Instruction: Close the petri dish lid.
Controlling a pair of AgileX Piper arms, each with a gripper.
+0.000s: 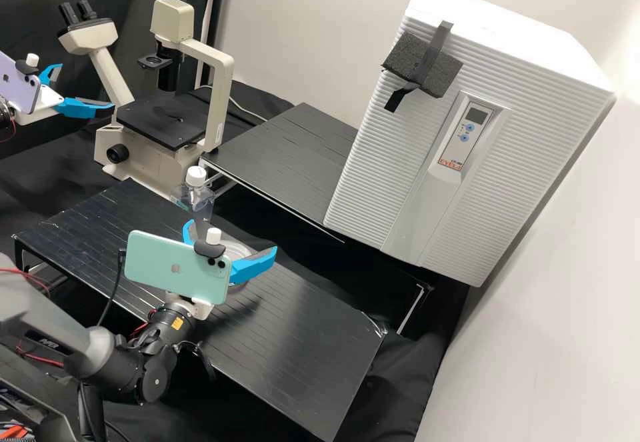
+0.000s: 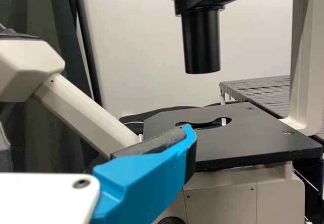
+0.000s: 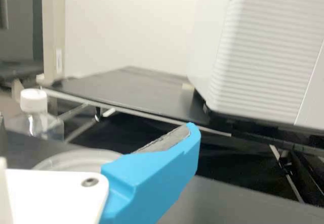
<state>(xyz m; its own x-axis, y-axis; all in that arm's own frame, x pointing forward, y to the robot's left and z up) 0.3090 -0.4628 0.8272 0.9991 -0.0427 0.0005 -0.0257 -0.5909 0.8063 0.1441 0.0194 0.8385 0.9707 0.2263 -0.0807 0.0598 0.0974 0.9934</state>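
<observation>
High view, right blue-fingered pincer [image 1: 231, 237] spread wide, empty, near clear round dish [image 1: 237, 250] on black tabletop [image 1: 300, 335], left blue-fingered pincer [image 1: 86, 86] also open, empty.

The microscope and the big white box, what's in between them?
Mostly a black table. It lies between the microscope and the big white box, and you can see that in the high view and the right wrist view.
</observation>
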